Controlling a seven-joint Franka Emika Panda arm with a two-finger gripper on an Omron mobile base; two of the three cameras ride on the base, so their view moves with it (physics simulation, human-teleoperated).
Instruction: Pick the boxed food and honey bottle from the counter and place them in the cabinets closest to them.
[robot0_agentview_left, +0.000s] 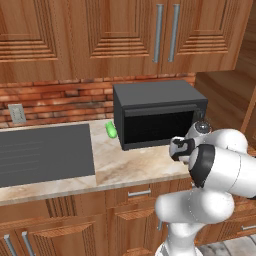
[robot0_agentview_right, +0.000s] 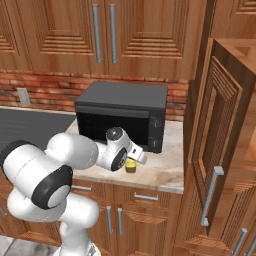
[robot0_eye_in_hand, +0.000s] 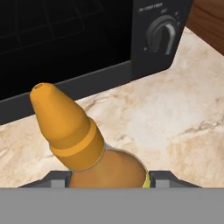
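Amber honey bottle with orange cone cap, close up between two dark fingertips.
It stands on beige marbled stone counter, before a black toaster oven with a round dial.

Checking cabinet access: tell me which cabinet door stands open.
The tall cabinet door right of the toaster oven stands swung open; the upper cabinet doors above the toaster oven are shut.

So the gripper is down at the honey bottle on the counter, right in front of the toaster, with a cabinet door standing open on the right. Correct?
Not quite: the appliance is a black toaster oven, not a toaster, as the right base view shows. The rest holds: the gripper is down at the honey bottle on the counter, and a cabinet door stands open on the right.
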